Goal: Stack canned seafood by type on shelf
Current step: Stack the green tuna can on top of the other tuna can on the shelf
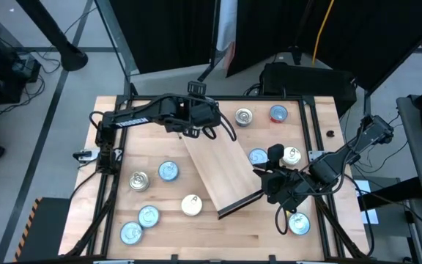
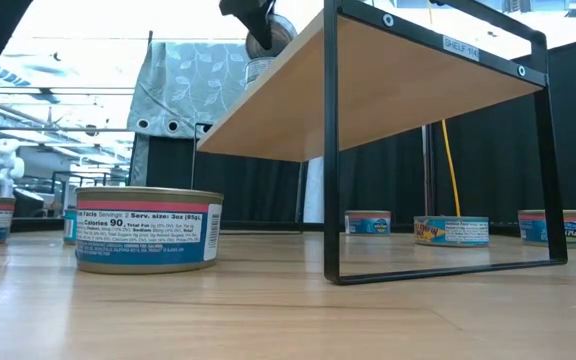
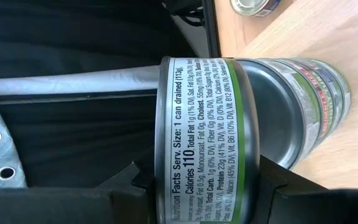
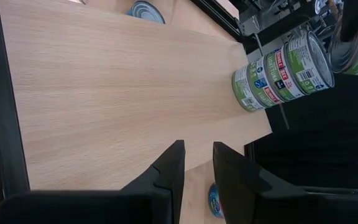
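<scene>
- The tabletop [image 1: 218,238] is pale wood inside a dark frame, and both arms reach over it.
- The shelf [image 1: 215,167], a long light-wood board on a thin black frame, stands slantwise mid-tabletop; the low view shows its board raised on black legs.
- A stack of green-labelled tins [image 4: 283,70] stands at the shelf's far end, close to the edge.
- The left gripper [image 1: 194,125] hovers over that far end. Its fingers [image 3: 278,186] are part-open and clamped on a green-labelled tin [image 3: 222,137] held roughly upright, just above the stack.
- The right gripper [image 1: 269,176] sits by the shelf's near-right corner, between two loose tins. Its fingers [image 4: 166,174] stand a narrow gap apart with nothing between them.
- Loose tins lie around the shelf: blue-topped ones [image 1: 168,171] to its left and near the front edge, a silver one [image 1: 138,181], a cream one [image 1: 191,204], and others [image 1: 278,114] toward the back right.
</scene>
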